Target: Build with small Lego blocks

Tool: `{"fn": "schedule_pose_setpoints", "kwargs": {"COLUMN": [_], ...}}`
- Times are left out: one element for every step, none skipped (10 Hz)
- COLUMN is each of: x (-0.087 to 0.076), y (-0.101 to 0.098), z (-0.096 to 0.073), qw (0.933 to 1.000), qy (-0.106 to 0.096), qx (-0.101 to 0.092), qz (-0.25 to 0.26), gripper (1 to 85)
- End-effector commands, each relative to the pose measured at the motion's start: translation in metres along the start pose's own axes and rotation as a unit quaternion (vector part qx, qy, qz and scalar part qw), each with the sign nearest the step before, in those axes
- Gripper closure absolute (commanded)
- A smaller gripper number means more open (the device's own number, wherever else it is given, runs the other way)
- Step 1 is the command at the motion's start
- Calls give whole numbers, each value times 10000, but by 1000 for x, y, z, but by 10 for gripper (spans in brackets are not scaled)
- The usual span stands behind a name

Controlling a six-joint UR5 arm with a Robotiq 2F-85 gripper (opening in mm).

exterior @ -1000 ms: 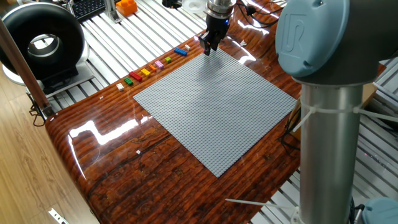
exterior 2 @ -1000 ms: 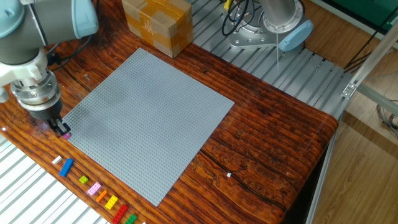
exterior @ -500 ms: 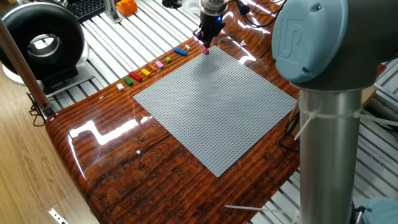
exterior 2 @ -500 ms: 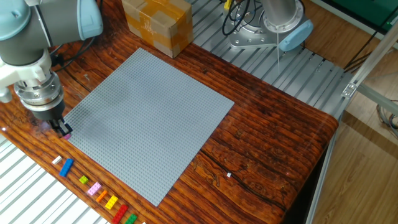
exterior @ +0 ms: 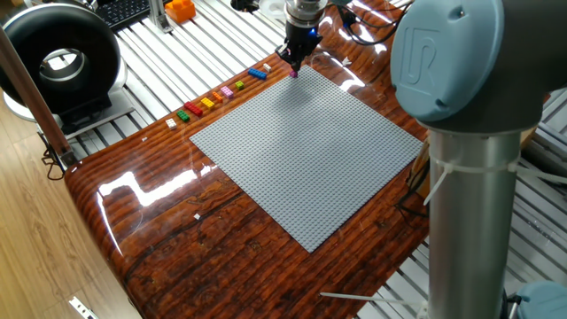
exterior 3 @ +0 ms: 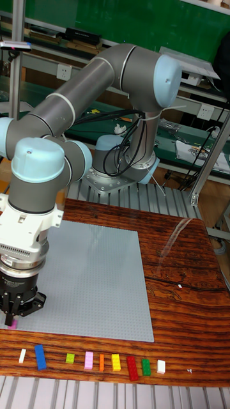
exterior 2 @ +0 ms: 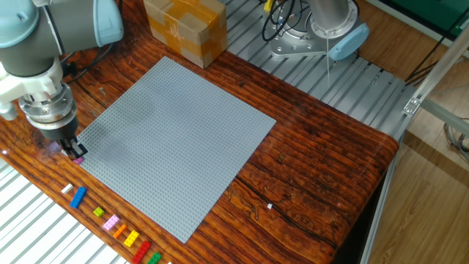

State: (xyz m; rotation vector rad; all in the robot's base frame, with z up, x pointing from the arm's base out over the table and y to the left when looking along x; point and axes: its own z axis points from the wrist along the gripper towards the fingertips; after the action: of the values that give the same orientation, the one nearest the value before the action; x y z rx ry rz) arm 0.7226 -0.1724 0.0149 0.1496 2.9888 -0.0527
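Note:
My gripper (exterior: 294, 67) (exterior 2: 75, 152) (exterior 3: 12, 317) hangs over the corner of the grey baseplate (exterior: 310, 151) (exterior 2: 176, 132) nearest the brick row. Its fingers look shut on a tiny magenta brick (exterior: 293, 74) (exterior 2: 79, 158) (exterior 3: 13, 324), which sits at plate level on that corner. The other small Lego blocks lie in a row on the wood beside the plate's edge, among them a blue one (exterior 2: 78, 196) (exterior 3: 40, 356), a pink one (exterior 2: 111, 222), a yellow one (exterior 3: 115, 362) and a red one (exterior: 183, 114).
A cardboard box (exterior 2: 185, 29) stands at the plate's far side. The arm's grey column (exterior: 469, 195) fills the right of one fixed view. A black ring-shaped device (exterior: 58, 58) and an orange object (exterior: 180, 10) lie off the table on the slatted bench.
The gripper has barely moved at the plate's corner, and the magenta brick still shows below its tips. The row of bricks has not moved.

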Motion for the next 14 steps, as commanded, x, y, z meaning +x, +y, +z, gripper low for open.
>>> {"fn": "schedule_pose_setpoints", "kwargs": {"x": [0, 0, 0, 0, 0, 0, 0, 0, 0, 0, 0, 0, -2, -8], "y": [2, 2, 2, 3, 3, 3, 4, 4, 5, 6, 6, 7, 8, 11], "z": [0, 0, 0, 0, -1, -1, -1, 0, 0, 0, 0, 0, 1, 4], "qw": [10000, 10000, 10000, 10000, 10000, 9999, 9999, 9999, 9999, 9999, 9999, 9999, 9999, 9997], "qy": [-16, -17, -17, -18, -19, -22, -22, -22, -21, -21, -21, -36, -73, -197], "qx": [-52, -45, -37, -30, -22, 0, 0, 0, -7, -15, -15, -17, -29, -88], "qz": [49, 55, 54, 76, 90, 102, 117, 125, 142, 158, 158, 158, 151, 120], "gripper": [847, 847, 847, 847, 847, 847, 847, 847, 847, 847, 847, 847, 847, 847]}}
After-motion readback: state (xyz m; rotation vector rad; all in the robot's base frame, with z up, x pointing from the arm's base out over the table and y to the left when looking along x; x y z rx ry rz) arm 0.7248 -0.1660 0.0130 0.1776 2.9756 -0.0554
